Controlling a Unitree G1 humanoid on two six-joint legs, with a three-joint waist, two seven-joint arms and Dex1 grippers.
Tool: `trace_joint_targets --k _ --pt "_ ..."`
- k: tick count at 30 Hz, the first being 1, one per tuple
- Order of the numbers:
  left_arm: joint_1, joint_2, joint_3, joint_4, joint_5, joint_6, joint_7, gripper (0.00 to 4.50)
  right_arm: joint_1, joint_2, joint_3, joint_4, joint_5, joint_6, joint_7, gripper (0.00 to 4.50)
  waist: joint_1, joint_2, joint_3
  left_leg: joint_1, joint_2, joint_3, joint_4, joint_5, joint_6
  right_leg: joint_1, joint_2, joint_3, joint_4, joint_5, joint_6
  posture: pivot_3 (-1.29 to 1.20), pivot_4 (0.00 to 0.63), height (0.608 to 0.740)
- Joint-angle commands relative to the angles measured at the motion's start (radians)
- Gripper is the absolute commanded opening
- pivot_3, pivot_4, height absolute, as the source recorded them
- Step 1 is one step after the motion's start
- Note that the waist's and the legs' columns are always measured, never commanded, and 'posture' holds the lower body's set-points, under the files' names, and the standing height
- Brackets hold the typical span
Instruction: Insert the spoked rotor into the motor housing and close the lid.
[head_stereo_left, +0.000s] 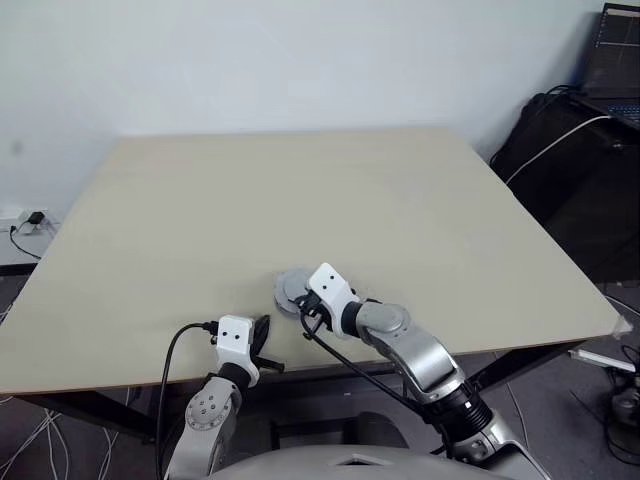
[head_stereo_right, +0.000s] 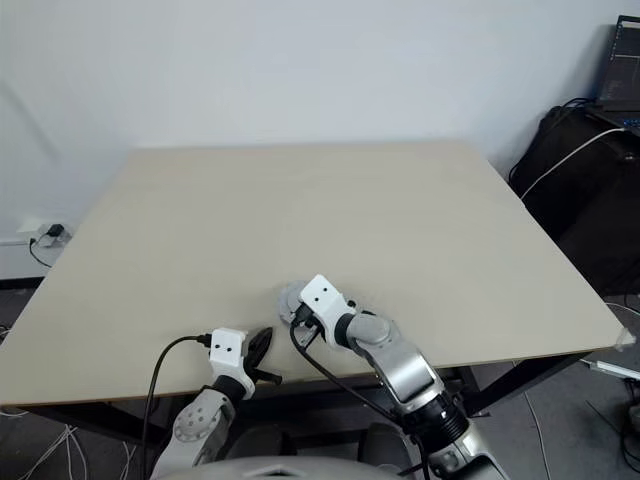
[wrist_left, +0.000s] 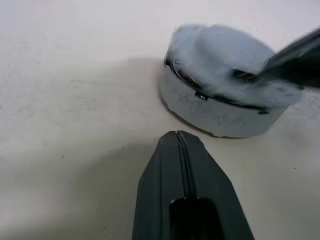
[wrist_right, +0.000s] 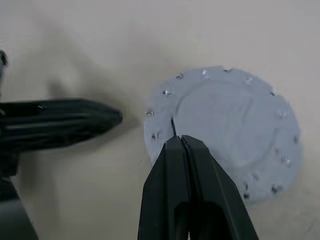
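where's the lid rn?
The lid sits on top of the round grey housing near the table's front edge, centre; the shut right gripper is over its rim, the shut left gripper just beside it.

— How many parts sit on the table (head_stereo_left: 400, 220)?
— One round grey assembly, the lid (wrist_right: 230, 125) on the motor housing (wrist_left: 210, 112).
— And grippers?
— Two: the left gripper (head_stereo_left: 262, 333) and the right gripper (wrist_right: 176, 141). One laptop (head_stereo_left: 615, 70) off to the side.

No legible text, label or number on anything here.
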Motion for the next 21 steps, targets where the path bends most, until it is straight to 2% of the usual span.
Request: trace_joint_targets --k 1,5,11,14,20,21 --pt "-0.005 -0.003 0.003 -0.050 0.003 -0.009 0.007 0.00 -0.032 0.037 -0.027 0.043 -0.001 -0.051 -0.026 0.04 -0.001 0.000 0.000 0.000 0.000 0.000 0.000 0.000 0.000 0.000 0.000 0.000 0.000 0.000 0.000 0.00 0.000 0.740" --pt "-0.003 -0.004 0.003 -0.052 0.003 -0.010 0.010 0.00 -0.042 0.040 -0.040 0.072 -0.007 -0.085 -0.030 0.04 0.000 0.000 0.000 0.000 0.000 0.000 0.000 0.000 0.000 0.000 0.000 0.000 0.000 0.000 0.000 0.00 0.000 0.740" --pt "0.001 -0.003 0.001 -0.054 0.002 -0.012 0.013 0.00 -0.005 -0.066 -0.028 -0.090 0.043 -0.150 0.109 0.04 0.001 0.000 0.000 0.000 0.000 0.000 0.000 0.000 0.000 0.000 0.000 0.000 0.000 0.000 0.000 0.00 0.000 0.740" --pt "0.000 -0.002 0.002 -0.053 0.001 -0.012 0.013 0.00 0.007 -0.089 -0.054 -0.135 0.063 -0.155 0.118 0.57 0.000 0.000 0.000 0.000 0.000 0.000 0.000 0.000 0.000 0.000 0.000 0.000 0.000 0.000 0.000 0.00 0.000 0.740" --pt "-0.008 0.000 -0.003 -0.045 0.000 -0.010 0.006 0.00 -0.015 -0.071 -0.074 -0.066 0.062 -0.196 0.111 2.49 0.000 0.000 0.000 0.000 0.000 0.000 0.000 -0.001 -0.001 0.000 0.000 0.000 0.000 0.000 0.000 0.00 0.000 0.740" --pt "-0.010 0.000 -0.003 -0.044 -0.001 -0.009 0.005 0.00 -0.022 -0.064 -0.069 -0.038 0.057 -0.212 0.111 2.93 0.000 0.000 0.000 0.000 0.000 0.000 0.000 -0.001 -0.001 0.000 0.000 0.000 0.000 0.000 0.000 0.00 0.000 0.740"
